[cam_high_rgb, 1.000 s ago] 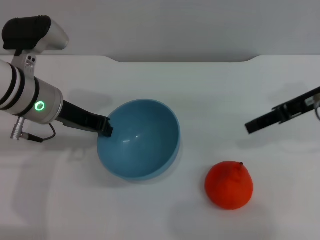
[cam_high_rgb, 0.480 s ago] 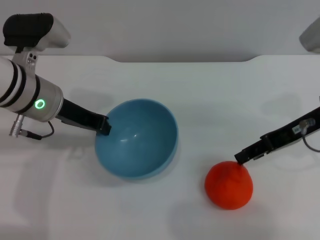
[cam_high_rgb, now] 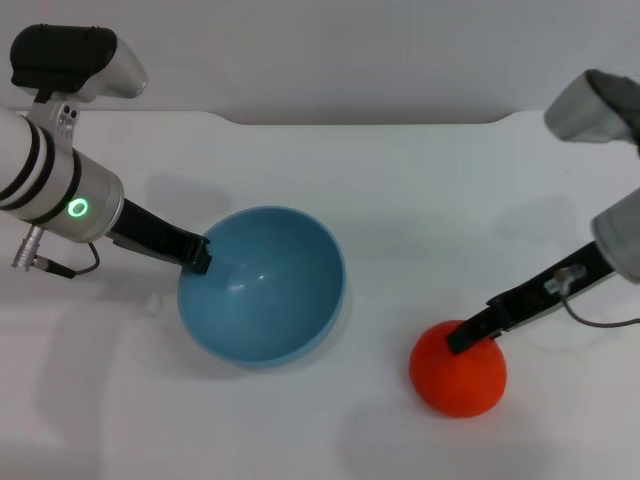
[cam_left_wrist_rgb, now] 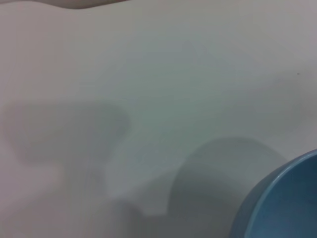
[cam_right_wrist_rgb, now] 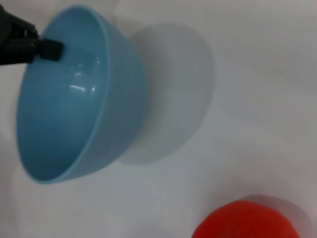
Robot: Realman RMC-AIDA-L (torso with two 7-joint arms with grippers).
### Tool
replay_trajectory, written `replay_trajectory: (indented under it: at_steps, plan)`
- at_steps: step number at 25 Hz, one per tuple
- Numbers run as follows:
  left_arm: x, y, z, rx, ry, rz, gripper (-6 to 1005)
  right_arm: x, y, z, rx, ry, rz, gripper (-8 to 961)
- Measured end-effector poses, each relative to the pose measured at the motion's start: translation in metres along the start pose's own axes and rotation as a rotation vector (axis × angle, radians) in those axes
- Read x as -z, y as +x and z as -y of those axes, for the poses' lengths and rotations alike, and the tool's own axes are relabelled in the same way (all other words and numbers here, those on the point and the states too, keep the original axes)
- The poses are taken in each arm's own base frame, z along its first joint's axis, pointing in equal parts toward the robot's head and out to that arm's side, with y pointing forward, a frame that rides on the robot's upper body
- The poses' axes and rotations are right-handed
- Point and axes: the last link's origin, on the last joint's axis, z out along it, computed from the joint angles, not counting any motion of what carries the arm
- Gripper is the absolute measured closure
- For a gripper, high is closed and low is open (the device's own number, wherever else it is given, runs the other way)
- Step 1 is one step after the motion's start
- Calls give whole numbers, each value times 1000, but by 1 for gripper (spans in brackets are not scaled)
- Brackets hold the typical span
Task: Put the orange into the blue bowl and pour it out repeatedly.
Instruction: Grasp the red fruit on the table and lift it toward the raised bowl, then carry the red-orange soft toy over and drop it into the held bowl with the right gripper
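Observation:
The blue bowl sits left of centre on the white table, and its rim also shows in the left wrist view. My left gripper is shut on the bowl's left rim; the right wrist view shows that gripper on the edge of the bowl. The orange lies on the table to the right of the bowl, empty table between them. My right gripper reaches in from the right, its tip at the top of the orange. The right wrist view shows the orange close below.
The table's back edge runs along the far side. White tabletop lies between the bowl and the orange and behind both.
My right gripper has come down and to the left, from above the table onto the top of the orange. The bowl has shifted slightly left with the left gripper.

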Motion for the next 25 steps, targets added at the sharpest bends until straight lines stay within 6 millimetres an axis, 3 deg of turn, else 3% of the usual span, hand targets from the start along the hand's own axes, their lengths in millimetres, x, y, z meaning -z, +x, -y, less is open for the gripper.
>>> replay_trajectory:
  at_steps: [6,9,13,17,20,25]
  plan:
    - [0,0,-1,-5,-2,5,1001,-17,0,0,34,21,-35,509]
    - [0,0,-2,-17,-1,8,1001,-16,2,2,68,21,-26,511]
    - [0,1,-5,-36,1,13,1001,-8,5,2,87,4,31,598]
    - [0,4,-8,-53,2,12,1001,9,10,3,118,-14,107,685]
    - [-1,5,-16,-96,7,25,1001,33,12,-2,151,-14,184,750]
    - [-6,9,-36,-210,35,73,1000,70,1,-29,285,-88,306,820]
